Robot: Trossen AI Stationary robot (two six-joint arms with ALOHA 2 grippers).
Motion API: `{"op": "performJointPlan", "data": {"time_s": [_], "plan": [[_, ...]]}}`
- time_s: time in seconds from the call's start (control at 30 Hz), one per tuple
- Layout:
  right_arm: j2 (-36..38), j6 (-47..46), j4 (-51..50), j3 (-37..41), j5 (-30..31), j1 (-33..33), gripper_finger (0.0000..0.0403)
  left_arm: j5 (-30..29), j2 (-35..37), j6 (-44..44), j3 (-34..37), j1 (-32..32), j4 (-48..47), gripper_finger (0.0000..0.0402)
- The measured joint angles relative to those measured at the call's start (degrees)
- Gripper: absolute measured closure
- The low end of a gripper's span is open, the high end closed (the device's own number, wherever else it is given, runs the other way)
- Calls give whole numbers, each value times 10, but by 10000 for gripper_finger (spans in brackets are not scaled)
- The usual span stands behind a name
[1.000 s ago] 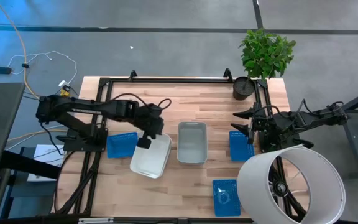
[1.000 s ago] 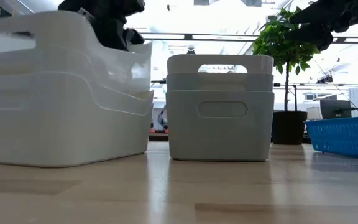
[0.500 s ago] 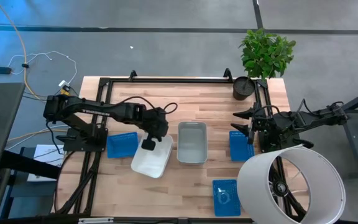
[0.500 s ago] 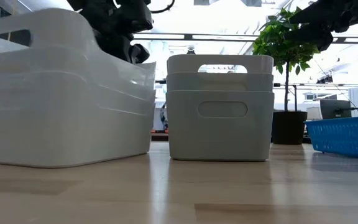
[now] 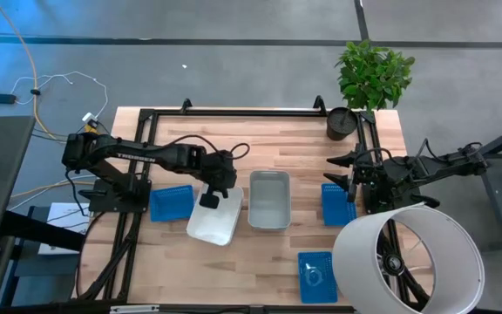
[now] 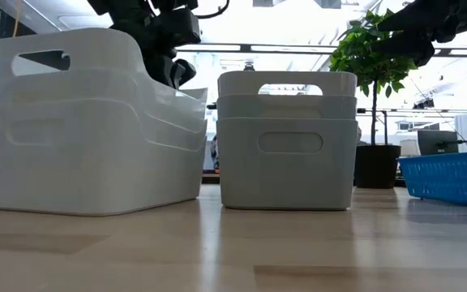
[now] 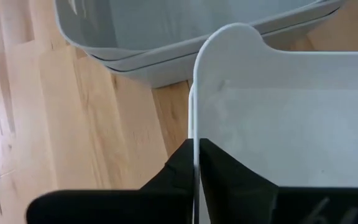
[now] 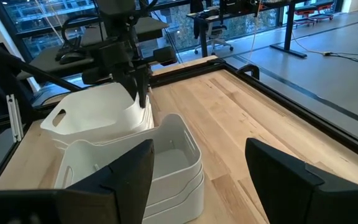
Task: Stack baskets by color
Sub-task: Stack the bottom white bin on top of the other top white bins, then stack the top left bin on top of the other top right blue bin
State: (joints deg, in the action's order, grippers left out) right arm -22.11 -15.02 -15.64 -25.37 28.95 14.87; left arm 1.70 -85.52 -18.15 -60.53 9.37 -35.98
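White plastic basket stack (image 5: 213,222): the left gripper (image 5: 209,200) is pinched tight on its rim. Right gripper (image 5: 353,186) hangs partly open, empty. Three blue mesh baskets (image 5: 171,202) lie around one grey basket stack (image 5: 269,201).

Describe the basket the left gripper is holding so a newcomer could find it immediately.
Start at the grey basket stack mid-table; the white basket sits just to its left. Unlike its neighbours it lies skewed, with the left gripper pinching its rim.

We see smooth, faintly glossy plastic white baskets (image 6: 96,122), meshed blue baskets (image 5: 338,203), and a bench (image 5: 277,153) of pale, satin-finished wood planks.
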Motion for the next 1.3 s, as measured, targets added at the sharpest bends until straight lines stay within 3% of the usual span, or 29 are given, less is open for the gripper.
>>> {"op": "performJointPlan", "data": {"time_s": [0.2, 0.63, 0.97, 1.1, 1.3], "plan": [[0, 0, 0, 0, -1, 0, 162, 0, 0, 1, 0, 3, 0, 351], [0, -5, 0, 0, -3, 0, 162, -4, 0, 56, -24, 22, -46, 196], [0, 10, 0, 0, 0, 0, 162, -4, 34, 101, -110, 46, -88, 168], [0, -8, 0, 0, -1, 0, 162, -4, 90, 178, -103, 55, -22, 167], [0, -14, 0, 0, -1, 0, 162, -39, 206, 264, -17, 45, 178, 167]]}}
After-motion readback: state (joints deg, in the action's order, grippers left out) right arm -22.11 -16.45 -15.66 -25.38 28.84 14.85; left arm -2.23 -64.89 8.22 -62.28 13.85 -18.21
